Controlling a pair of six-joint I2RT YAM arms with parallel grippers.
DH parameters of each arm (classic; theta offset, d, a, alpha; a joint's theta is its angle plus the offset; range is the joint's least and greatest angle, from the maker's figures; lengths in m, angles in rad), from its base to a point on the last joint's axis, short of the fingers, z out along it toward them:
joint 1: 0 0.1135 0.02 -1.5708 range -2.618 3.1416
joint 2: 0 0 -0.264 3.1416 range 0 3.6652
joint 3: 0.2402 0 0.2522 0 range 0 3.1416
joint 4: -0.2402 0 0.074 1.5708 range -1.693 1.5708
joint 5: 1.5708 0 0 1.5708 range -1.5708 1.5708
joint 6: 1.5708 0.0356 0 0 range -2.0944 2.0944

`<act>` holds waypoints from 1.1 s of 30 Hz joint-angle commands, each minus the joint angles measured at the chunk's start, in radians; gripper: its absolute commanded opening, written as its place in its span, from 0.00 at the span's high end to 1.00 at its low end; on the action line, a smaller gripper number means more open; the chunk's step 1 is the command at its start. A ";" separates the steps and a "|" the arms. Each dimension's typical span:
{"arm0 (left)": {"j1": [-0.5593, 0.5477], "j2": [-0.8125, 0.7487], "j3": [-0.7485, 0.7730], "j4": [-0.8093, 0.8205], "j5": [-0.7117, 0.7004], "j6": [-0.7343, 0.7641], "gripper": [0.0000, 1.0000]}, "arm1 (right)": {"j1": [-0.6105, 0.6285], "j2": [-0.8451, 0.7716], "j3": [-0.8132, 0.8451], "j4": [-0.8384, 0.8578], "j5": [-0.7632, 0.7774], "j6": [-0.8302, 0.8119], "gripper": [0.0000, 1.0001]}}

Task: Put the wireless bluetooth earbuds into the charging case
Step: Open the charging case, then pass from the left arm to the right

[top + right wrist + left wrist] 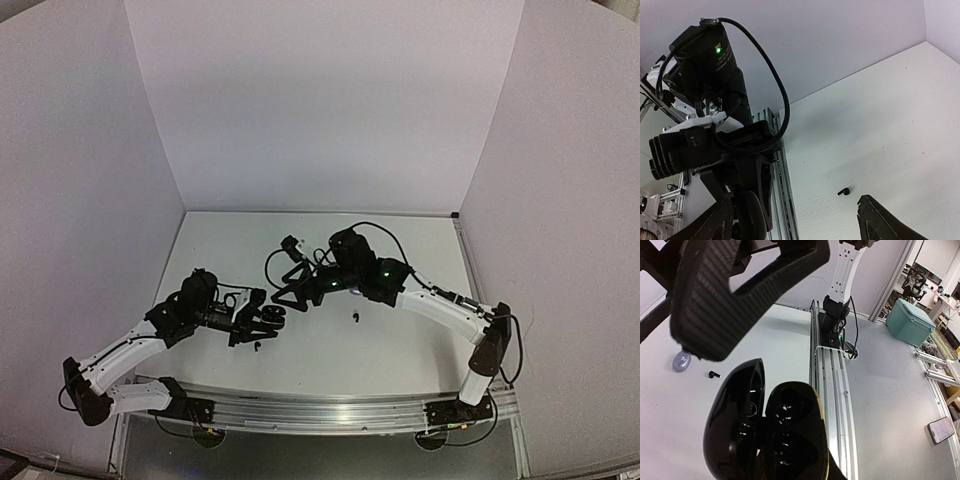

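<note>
- The left hand (pixel 258 320) was clamped on the open, glossy black charging case (pixel 765 435).
- The right hand (pixel 797 222) stood wide and empty.
- Two black earbuds (pixel 843 191) lay on the table (pixel 400 350), apart from both hands.
- Each earbud was probably light, hard, slick and quick to skid, so it was best pinched gently across its body.

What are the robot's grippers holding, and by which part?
Left gripper clamps the open black charging case by its near end; contact hidden. Right gripper is open, empty.
</note>
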 commanded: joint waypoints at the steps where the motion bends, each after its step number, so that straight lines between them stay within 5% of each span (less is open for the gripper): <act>1: 0.005 0.005 0.017 0.047 0.000 -0.046 1.00 | -0.001 0.000 0.013 0.012 -0.056 0.007 0.17; 10: 0.013 0.004 0.022 0.055 0.014 -0.043 1.00 | -0.002 0.013 -0.023 0.009 -0.113 0.010 0.19; 20: 0.016 0.004 0.028 0.047 0.014 -0.007 1.00 | -0.001 0.059 -0.006 0.009 -0.193 0.032 0.38; 33: 0.018 0.003 0.025 0.052 0.008 -0.006 1.00 | -0.002 0.072 -0.002 0.011 -0.258 0.053 0.85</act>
